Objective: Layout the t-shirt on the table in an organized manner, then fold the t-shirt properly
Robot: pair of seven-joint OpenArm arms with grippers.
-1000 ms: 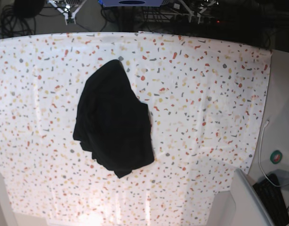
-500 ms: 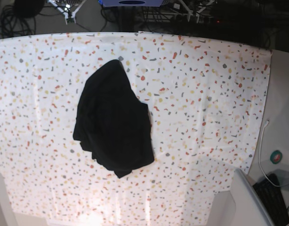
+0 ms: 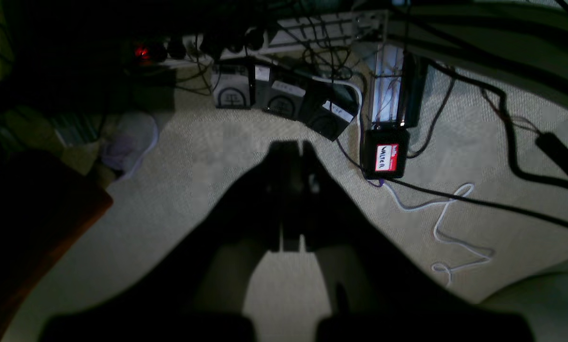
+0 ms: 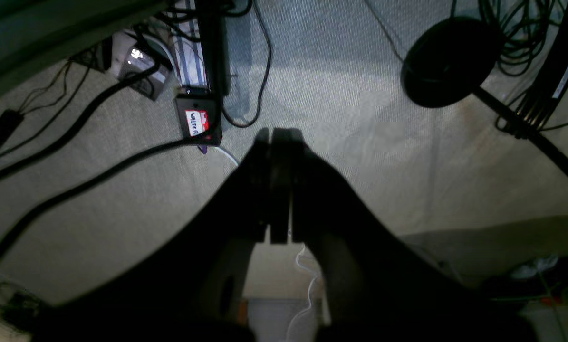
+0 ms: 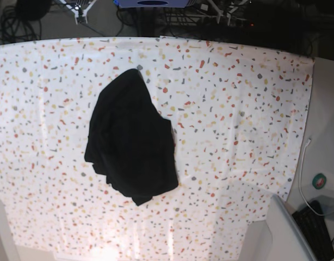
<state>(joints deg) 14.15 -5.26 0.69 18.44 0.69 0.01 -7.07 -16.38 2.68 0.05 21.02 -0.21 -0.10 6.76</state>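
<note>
Black t-shirt [image 5: 131,141] bunched left of centre on the table [image 5: 237,109], unchanged vs earlier frames. Left gripper [image 3: 293,156] and right gripper [image 4: 279,142] both closed, empty, over carpet. Keyboard [image 5: 316,228] at 4 o'clock off-table.

The left gripper [image 3: 292,199] is closed tight, its two fingers pressed together. The right gripper [image 4: 279,185] is closed tight too. Both hold nothing.
</note>
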